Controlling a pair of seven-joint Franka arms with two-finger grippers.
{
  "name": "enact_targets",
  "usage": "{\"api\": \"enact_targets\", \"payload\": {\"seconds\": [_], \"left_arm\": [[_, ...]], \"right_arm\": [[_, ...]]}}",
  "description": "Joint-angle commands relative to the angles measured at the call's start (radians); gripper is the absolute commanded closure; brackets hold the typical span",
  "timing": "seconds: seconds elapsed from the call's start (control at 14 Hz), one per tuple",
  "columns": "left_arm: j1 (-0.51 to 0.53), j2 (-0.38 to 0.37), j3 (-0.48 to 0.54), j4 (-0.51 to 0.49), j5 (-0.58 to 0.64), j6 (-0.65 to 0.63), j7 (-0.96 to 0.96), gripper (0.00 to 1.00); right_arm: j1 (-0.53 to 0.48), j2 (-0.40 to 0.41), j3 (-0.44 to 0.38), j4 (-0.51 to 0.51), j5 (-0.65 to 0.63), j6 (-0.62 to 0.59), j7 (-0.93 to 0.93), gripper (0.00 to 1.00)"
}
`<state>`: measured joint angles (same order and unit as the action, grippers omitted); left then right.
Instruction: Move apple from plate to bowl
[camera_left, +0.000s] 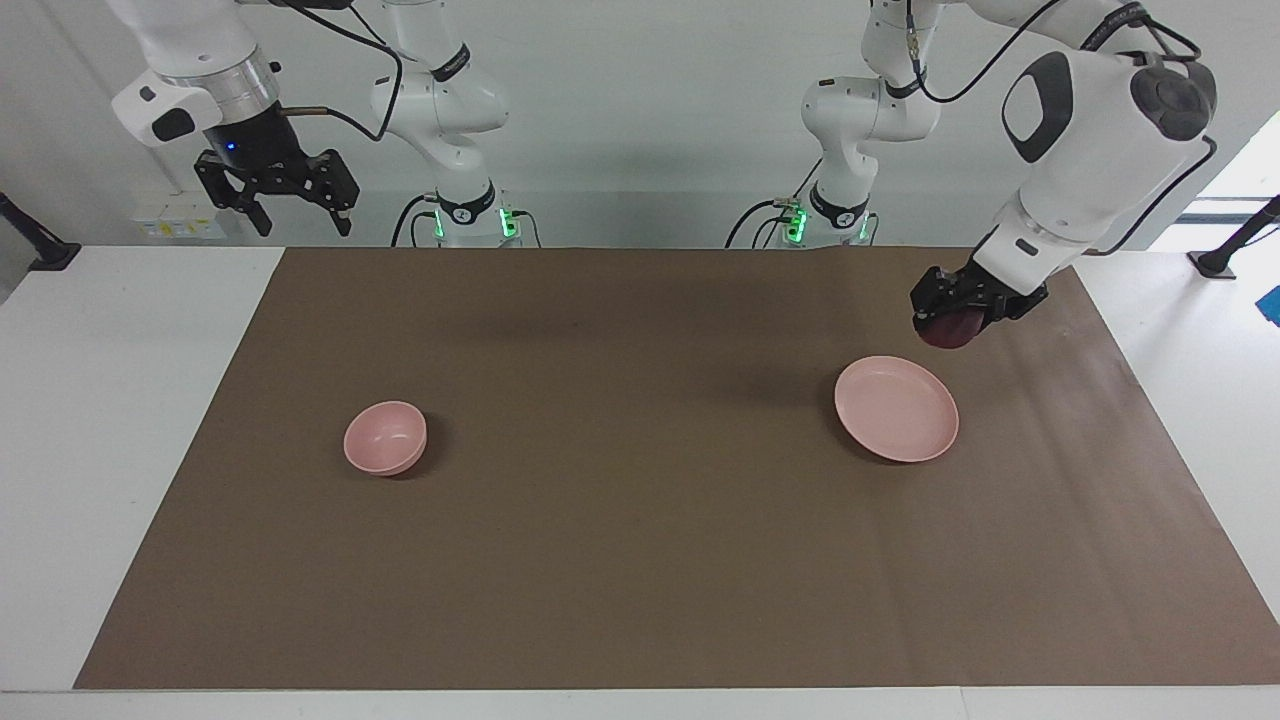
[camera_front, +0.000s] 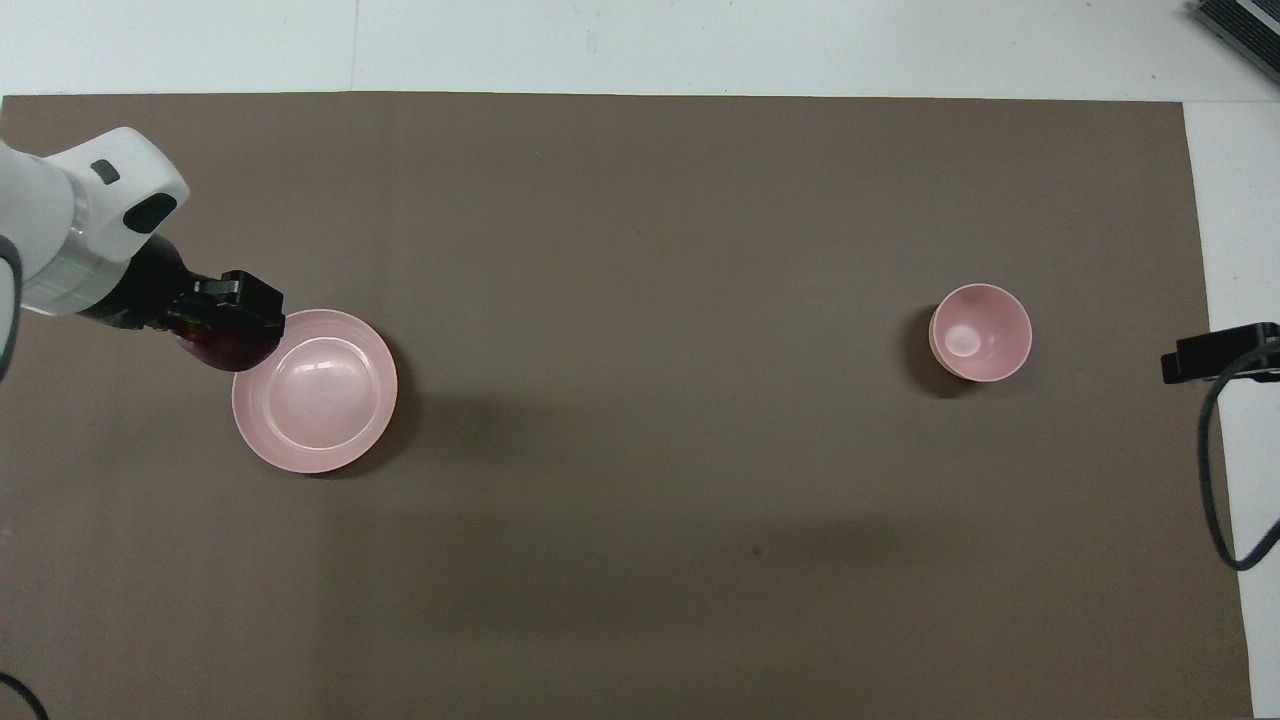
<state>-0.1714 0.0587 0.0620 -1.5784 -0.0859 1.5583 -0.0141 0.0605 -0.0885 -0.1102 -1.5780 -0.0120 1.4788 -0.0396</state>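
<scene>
My left gripper (camera_left: 950, 318) (camera_front: 222, 330) hangs in the air over the plate's edge toward the left arm's end of the table, shut on the dark red apple (camera_left: 951, 329) (camera_front: 222, 346). Below it the flat pale pink plate (camera_left: 897, 408) (camera_front: 315, 390) lies bare on the brown mat. The small deep pink bowl (camera_left: 385, 437) (camera_front: 980, 332) stands toward the right arm's end of the table with nothing in it. My right gripper (camera_left: 297, 212) waits open, high above the middle of the right arm's end of the table; only its tip (camera_front: 1215, 353) shows in the overhead view.
A brown mat (camera_left: 640, 480) (camera_front: 640, 500) covers most of the white table. A black cable (camera_front: 1215, 480) hangs by the right arm's end. Both arm bases (camera_left: 470, 215) (camera_left: 835, 215) stand at the robots' edge.
</scene>
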Motion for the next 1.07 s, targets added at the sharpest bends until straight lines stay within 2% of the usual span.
{"api": "enact_targets", "payload": {"seconds": [0.0, 0.21, 0.36, 0.64, 1.0], "left_arm": [[-0.011, -0.011, -0.004, 0.072, 0.038, -0.076, 0.005, 1.0], [0.0, -0.025, -0.001, 0.072, 0.038, -0.061, 0.003, 1.0], [0.0, -0.037, -0.005, 0.066, 0.037, -0.053, 0.002, 1.0], [0.003, -0.04, -0.004, 0.051, 0.035, -0.078, 0.003, 1.0], [-0.013, -0.04, -0.007, -0.027, 0.02, -0.07, -0.064, 1.0]], "right_arm": [[-0.004, -0.024, 0.003, -0.008, 0.012, -0.037, -0.008, 0.0], [-0.004, -0.022, 0.004, -0.013, 0.024, 0.015, -0.003, 0.0], [-0.007, -0.011, -0.005, -0.023, 0.137, 0.06, 0.001, 0.0], [-0.008, -0.004, -0.003, -0.102, 0.262, 0.155, 0.003, 0.0], [-0.042, -0.004, -0.005, -0.198, 0.484, 0.254, 0.0, 0.0]]}}
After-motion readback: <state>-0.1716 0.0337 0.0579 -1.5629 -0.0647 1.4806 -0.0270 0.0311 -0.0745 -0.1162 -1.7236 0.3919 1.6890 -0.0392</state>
